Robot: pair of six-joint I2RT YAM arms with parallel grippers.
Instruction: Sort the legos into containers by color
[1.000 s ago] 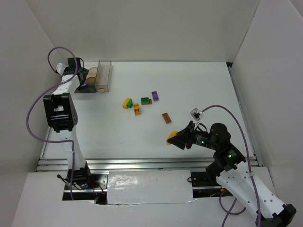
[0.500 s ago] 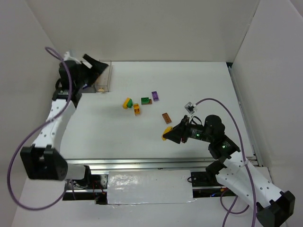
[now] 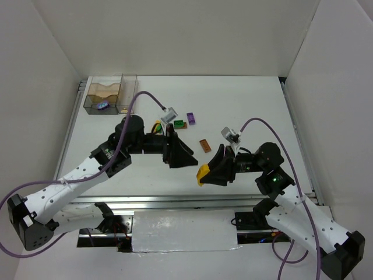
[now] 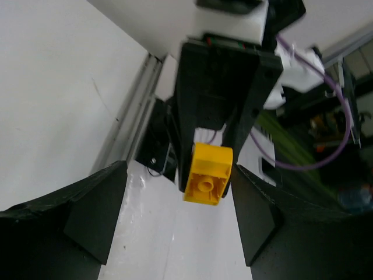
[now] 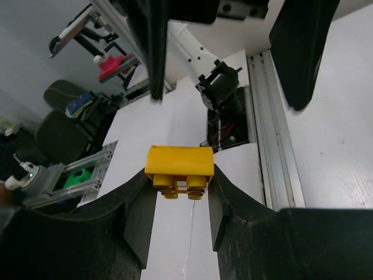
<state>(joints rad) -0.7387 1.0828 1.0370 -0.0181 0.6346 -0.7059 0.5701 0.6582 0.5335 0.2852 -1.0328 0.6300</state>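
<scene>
Here, a yellow brick (image 5: 178, 169) is pinched in the right hand (image 3: 205, 173), above the tabletop's (image 3: 245, 105) near side.
The left hand (image 3: 185, 157) faces it, jaws wide and empty. For a clean handover, it should probably close squarely on the brick's free end before the right lets go. The bins (image 3: 129, 93) sit far left.

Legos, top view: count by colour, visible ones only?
Yellow legos: 2
Green legos: 2
Purple lego: 1
Brown legos: 2
Purple-blue lego, in the container: 1
Total: 8 visible; the left arm may hide more.
</scene>
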